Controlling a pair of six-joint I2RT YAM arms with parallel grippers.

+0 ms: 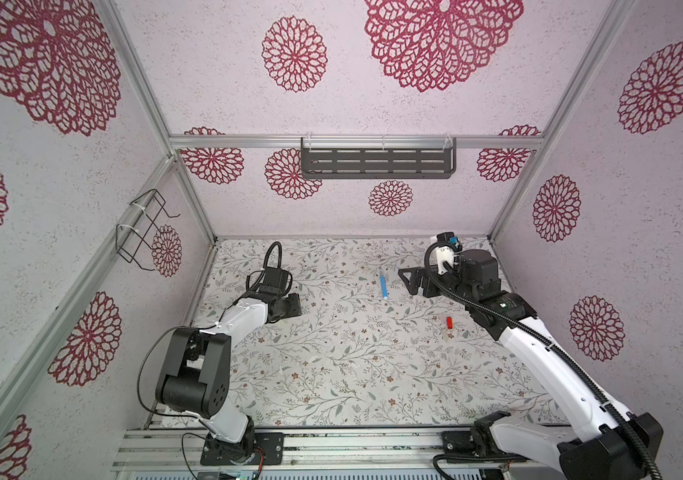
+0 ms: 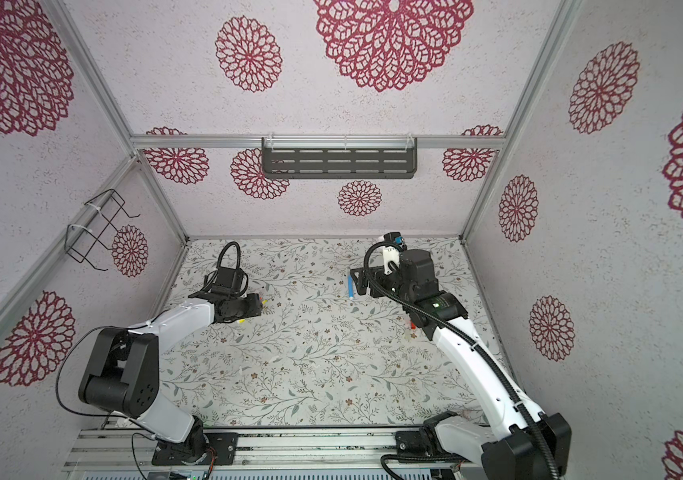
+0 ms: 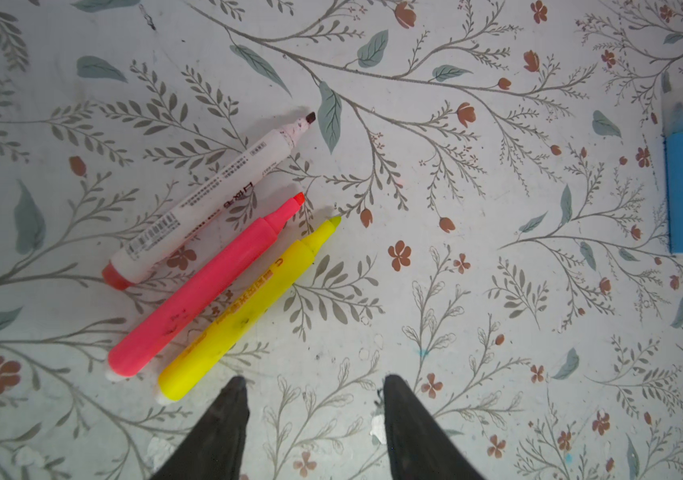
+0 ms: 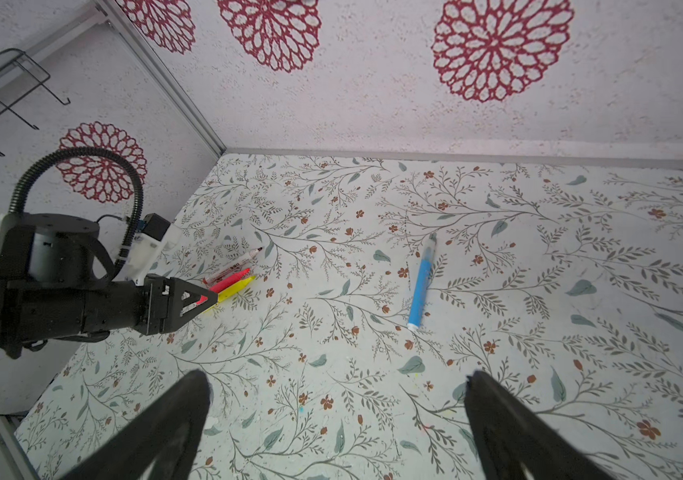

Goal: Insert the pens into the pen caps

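Gaping right tool (image 4: pixel 335 376), blue pen (image 4: pixel 420 286) nearby

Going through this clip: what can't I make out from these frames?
- White pen, pink pen, yellow pen: almost wholly under the left arm in both top views.
- Red cap: mostly behind the right arm in a top view; outside both wrist views.
- Pale specks beside it: too small in a top view to call caps.
- Blue pen: partly behind the right arm's end in a top view.
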